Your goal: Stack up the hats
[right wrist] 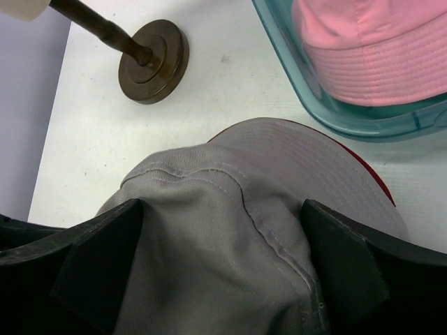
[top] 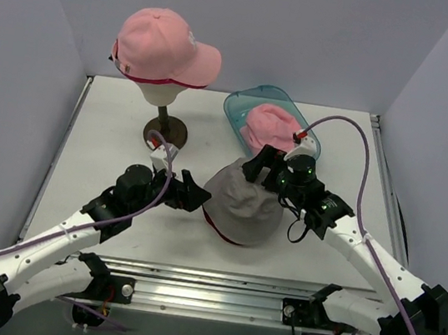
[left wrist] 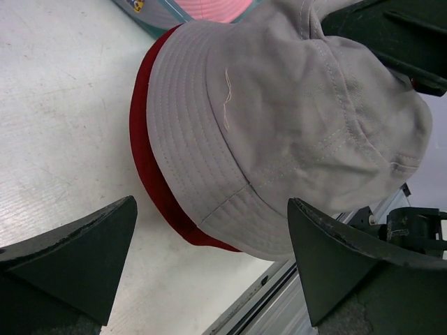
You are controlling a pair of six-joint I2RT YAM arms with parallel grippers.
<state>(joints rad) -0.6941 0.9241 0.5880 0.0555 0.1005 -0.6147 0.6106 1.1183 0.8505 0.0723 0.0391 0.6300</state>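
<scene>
The dark red hat, turned so its grey side shows (top: pixel 239 210), lies on the table's middle, with its red brim edge (left wrist: pixel 143 160) underneath. My right gripper (top: pixel 266 170) is open and its jaws straddle the grey crown (right wrist: pixel 221 206), with fabric filling the gap. My left gripper (top: pixel 193 195) is open at the hat's left side, and the brim lies just beyond its fingertips (left wrist: pixel 209 202). The pale pink peaked cap (top: pixel 162 45) sits on the cream head form (top: pixel 161 92), with a magenta edge under it. The pale pink bucket hat (top: pixel 268 125) lies in the tray and also shows in the right wrist view (right wrist: pixel 377 49).
The clear teal tray (top: pixel 237 106) stands at the back right, close behind the right gripper, and its wall shows in the right wrist view (right wrist: pixel 293 77). The head form's brown stand base (top: pixel 166 132) is at back left. White walls enclose the table on three sides. A metal rail runs along the near edge.
</scene>
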